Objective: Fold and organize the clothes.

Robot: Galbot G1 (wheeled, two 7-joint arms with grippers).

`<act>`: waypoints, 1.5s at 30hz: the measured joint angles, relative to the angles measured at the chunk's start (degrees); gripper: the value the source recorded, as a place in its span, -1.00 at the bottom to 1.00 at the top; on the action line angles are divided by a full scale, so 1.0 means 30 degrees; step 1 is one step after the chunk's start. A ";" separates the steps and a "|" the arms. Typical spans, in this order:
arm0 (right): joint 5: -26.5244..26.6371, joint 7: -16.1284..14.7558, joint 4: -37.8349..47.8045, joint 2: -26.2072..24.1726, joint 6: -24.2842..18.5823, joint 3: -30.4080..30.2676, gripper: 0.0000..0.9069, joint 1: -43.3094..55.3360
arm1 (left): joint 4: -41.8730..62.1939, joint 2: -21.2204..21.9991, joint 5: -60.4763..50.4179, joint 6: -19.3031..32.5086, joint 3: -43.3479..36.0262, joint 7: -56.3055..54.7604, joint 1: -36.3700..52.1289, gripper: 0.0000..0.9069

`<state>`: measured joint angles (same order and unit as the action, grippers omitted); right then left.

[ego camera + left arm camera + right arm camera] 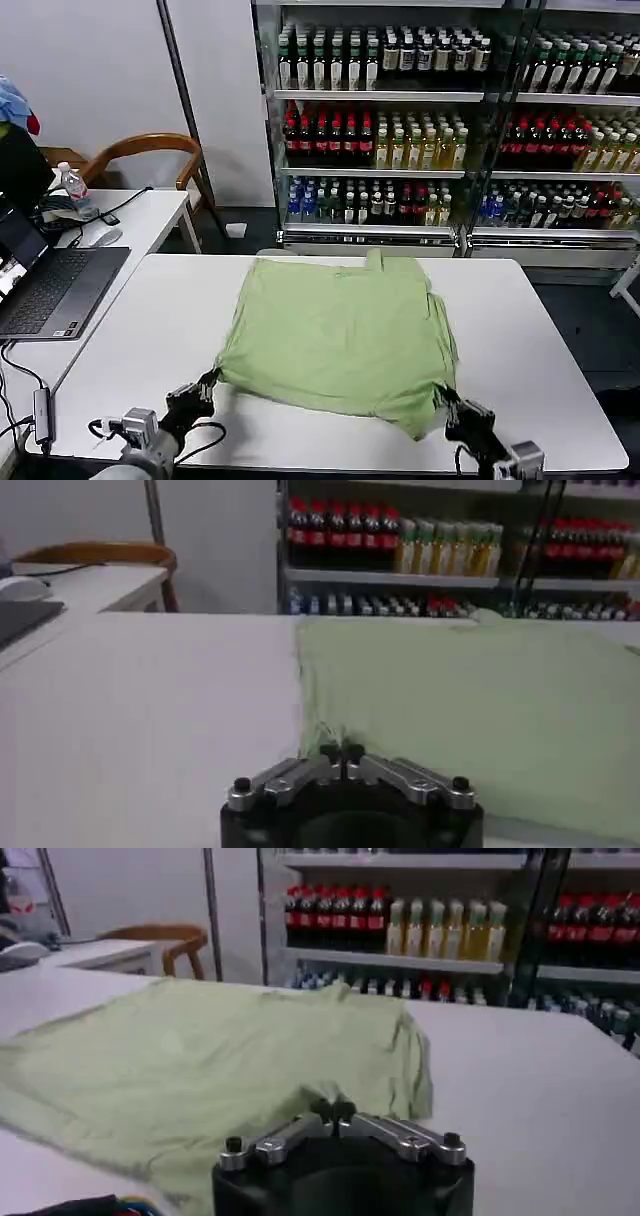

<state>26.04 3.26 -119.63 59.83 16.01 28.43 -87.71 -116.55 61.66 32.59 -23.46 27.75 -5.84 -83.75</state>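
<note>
- Green shirt [345,335]: soft light cloth, lying folded and flat on the middle of the white table [540,330]; rough square outline, plain side up, far edge running along the table's 12 o'clock side, a small tab of cloth sticking out past that edge.
- Shirt, near corners: the 7 o'clock corner is lifted slightly off the table; the 5 o'clock corner droops in a bunched fold toward the near edge.
- Shirt, right side: a doubled layer shows along the 3 o'clock edge, seen as a loose flap in the right wrist view [200,1063].
- Shirt, left wrist view [470,710]: straight left edge, surface smooth, the near corner puckered where the fingers meet it.
- Left gripper [207,385]: at the shirt's 7 o'clock corner, low over the table; fingers closed together, pinching the cloth corner, as the left wrist view shows [341,752].
- Right gripper [446,400]: at the shirt's 5 o'clock corner, near the table's front edge; fingers closed on the bunched cloth, tips meeting in the right wrist view [335,1112].
- Table: white top, bare on both sides of the shirt.
- Laptop [50,285]: open, on a second white table at 9 o'clock, well apart from the shirt.
- Water bottle [75,190]: upright beyond the laptop.
- Wooden chair [150,150]: behind that side table.
- Drink shelves [400,130]: glass-fronted, at 12 o'clock beyond the table, rows of bottles.
</note>
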 measured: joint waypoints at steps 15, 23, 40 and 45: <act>-0.0267 0.0001 0.3359 0.0329 0.0176 -0.1604 -1.00 0.4767 | 0.2716 -0.0144 0.1816 0.0257 -0.1195 0.0379 0.3771 -0.89; -0.0717 -0.0029 0.4784 0.0630 0.0141 -0.2338 -1.00 0.6340 | 0.4151 -0.0350 0.2042 0.0544 -0.1779 0.0624 0.5225 -0.89; -0.1337 -0.0084 0.6952 0.1234 -0.0049 -0.2991 -1.00 0.8244 | 0.6289 -0.0338 0.1960 0.0774 -0.2708 0.0846 0.6843 -0.89; -0.1359 -0.0110 0.7311 0.1289 -0.0065 -0.3102 -1.00 0.8521 | 0.6719 -0.0274 0.1842 0.0783 -0.2954 0.0877 0.7227 -0.73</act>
<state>21.96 2.93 -97.70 63.69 15.81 19.12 -62.15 -96.39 60.84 38.12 -21.11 18.89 -3.21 -62.07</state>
